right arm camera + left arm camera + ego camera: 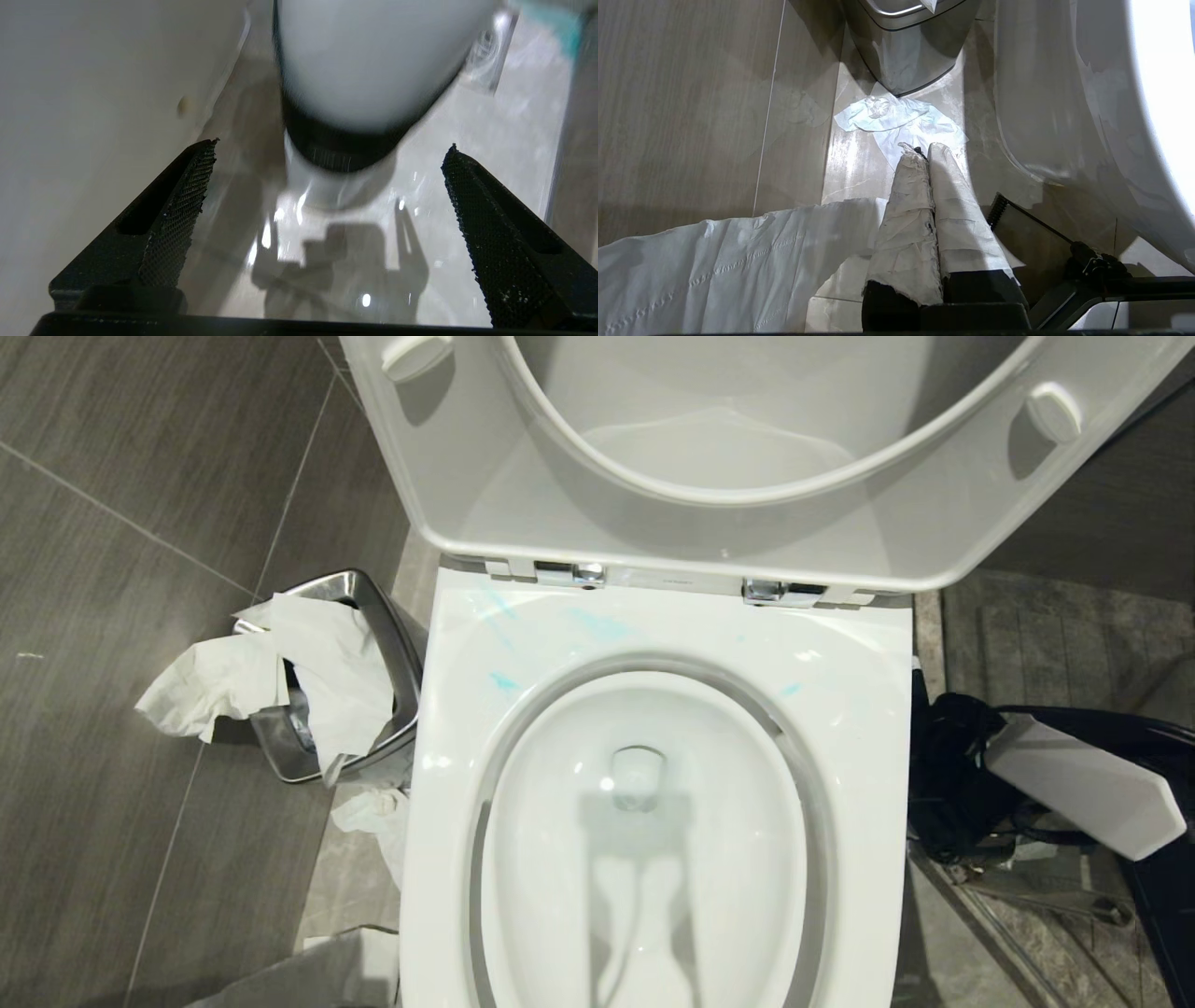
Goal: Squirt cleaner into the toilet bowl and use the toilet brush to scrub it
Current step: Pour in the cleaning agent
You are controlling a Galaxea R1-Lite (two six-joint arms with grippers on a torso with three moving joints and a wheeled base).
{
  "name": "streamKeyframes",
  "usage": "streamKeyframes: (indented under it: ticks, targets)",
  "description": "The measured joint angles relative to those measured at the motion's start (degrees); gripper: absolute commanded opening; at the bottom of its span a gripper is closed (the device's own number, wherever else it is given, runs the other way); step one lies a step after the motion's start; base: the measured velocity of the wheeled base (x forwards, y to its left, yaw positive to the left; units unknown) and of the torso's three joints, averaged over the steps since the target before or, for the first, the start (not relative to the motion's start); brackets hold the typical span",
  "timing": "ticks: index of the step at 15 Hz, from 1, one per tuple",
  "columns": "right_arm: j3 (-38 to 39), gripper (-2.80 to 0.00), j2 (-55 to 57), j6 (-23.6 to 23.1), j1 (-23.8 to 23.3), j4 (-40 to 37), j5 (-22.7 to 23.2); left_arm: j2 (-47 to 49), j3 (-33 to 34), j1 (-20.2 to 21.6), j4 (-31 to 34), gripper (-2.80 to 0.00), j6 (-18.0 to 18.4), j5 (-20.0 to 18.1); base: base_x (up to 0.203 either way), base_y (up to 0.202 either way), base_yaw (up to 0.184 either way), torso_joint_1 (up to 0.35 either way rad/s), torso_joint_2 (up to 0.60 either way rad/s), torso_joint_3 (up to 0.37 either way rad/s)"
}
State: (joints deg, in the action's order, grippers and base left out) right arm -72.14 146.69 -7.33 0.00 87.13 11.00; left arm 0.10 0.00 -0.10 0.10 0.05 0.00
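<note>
The large glossy white ceramic toilet bowl [653,840] fills the middle of the head view, its hinged white seat and lid [747,448] raised upright behind the broad squarish rim. Thin streaks and smears of bright turquoise-blue cleaner [504,681] lie on the back part of the rim, mostly toward the left hinge, with a fainter fleck toward the right. Just left of the bowl stands a small square steel bin [373,616] with crumpled white paper [280,672] spilling over its edge, and more paper lies on the grey tiled floor [112,616] below it. The left tool [922,151], its fingers wrapped in white paper, is pressed shut with nothing between them, and hangs low over the floor beside the bowl's outer wall, pointing at a scrap of tissue in front of the bin. The right tool [327,186] stands spread wide and empty, its two black textured fingers [187,196] apart above a wet, shiny floor, with a blurred white rounded object with a dark band [355,84] ahead of it; what that object is cannot be told
</note>
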Motion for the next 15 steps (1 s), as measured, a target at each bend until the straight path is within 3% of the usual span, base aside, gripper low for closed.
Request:
streamKeyframes:
  ticks: [8,15]
  targets:
    - [-10.25,0.00,2.78,-1.67,0.48,0.02,0.09,0.00,0.00,0.00,0.00,-2.80,0.00,0.00,0.000,0.000,0.000,0.000,0.00,0.000]
    - [-15.68,0.00,5.99,-4.08,0.74,0.02,3.37,0.00,0.00,0.00,0.00,-2.80,0.02,0.00,0.000,0.000,0.000,0.000,0.00,0.000]
